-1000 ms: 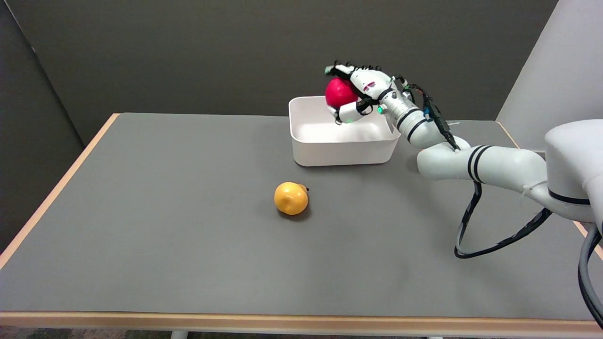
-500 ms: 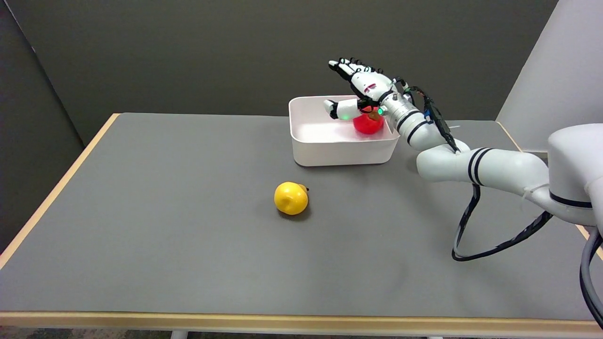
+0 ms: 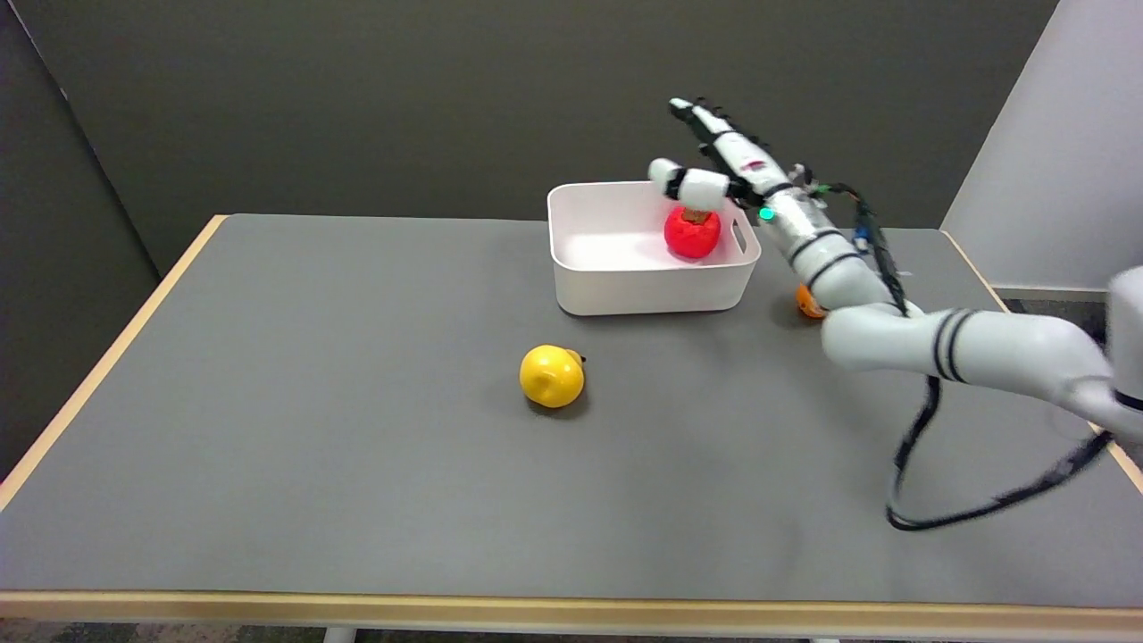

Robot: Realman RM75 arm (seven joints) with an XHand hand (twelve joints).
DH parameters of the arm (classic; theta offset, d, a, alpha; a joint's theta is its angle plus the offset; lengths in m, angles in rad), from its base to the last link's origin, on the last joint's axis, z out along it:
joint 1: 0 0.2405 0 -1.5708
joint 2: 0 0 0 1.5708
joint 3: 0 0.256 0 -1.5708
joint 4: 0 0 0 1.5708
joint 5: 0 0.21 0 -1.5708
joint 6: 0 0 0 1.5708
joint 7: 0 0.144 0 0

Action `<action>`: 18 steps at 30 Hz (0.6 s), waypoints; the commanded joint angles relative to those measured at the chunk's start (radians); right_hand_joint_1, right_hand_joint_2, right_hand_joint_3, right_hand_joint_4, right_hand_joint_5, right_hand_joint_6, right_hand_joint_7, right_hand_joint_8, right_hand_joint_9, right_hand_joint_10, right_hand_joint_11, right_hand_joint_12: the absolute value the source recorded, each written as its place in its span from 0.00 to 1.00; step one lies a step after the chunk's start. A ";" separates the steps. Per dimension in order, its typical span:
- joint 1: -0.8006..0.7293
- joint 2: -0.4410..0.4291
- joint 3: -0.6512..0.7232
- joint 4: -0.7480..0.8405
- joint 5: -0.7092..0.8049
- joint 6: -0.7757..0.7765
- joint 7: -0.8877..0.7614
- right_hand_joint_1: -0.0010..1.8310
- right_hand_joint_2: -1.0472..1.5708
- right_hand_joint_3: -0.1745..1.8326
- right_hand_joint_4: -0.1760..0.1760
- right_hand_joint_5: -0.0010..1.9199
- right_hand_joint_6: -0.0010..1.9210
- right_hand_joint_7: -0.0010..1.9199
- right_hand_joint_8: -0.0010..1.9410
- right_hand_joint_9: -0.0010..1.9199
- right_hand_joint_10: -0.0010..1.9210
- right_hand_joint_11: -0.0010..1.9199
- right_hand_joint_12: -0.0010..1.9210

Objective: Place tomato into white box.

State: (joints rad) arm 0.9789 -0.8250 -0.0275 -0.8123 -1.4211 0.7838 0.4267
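My right hand (image 3: 719,165) above far right corner of white box (image 3: 643,281), fingers spread, holding nothing. Tomato (image 3: 692,233) sits inside box, right side, stem up, apart from hand. I see orange fruit (image 3: 809,303) on table (image 3: 312,429) partly behind my forearm; yellow fruit (image 3: 552,376) nearer, mid-table.
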 commanded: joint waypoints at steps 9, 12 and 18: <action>-0.630 0.457 0.175 -0.372 0.216 0.520 0.854 0.12 0.63 0.60 0.79 0.05 0.10 0.06 0.13 0.04 0.27 0.03 0.50; -0.708 0.455 0.233 -0.372 0.216 0.523 0.885 0.12 0.63 0.60 0.79 0.05 0.12 0.06 0.14 0.05 0.28 0.04 0.50; -0.784 0.451 0.277 -0.379 0.206 0.548 0.916 0.12 0.65 0.56 0.81 0.04 0.17 0.08 0.13 0.08 0.27 0.04 0.56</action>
State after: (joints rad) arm 0.5765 -0.4943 0.0771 -1.1052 -1.2830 1.1322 0.9739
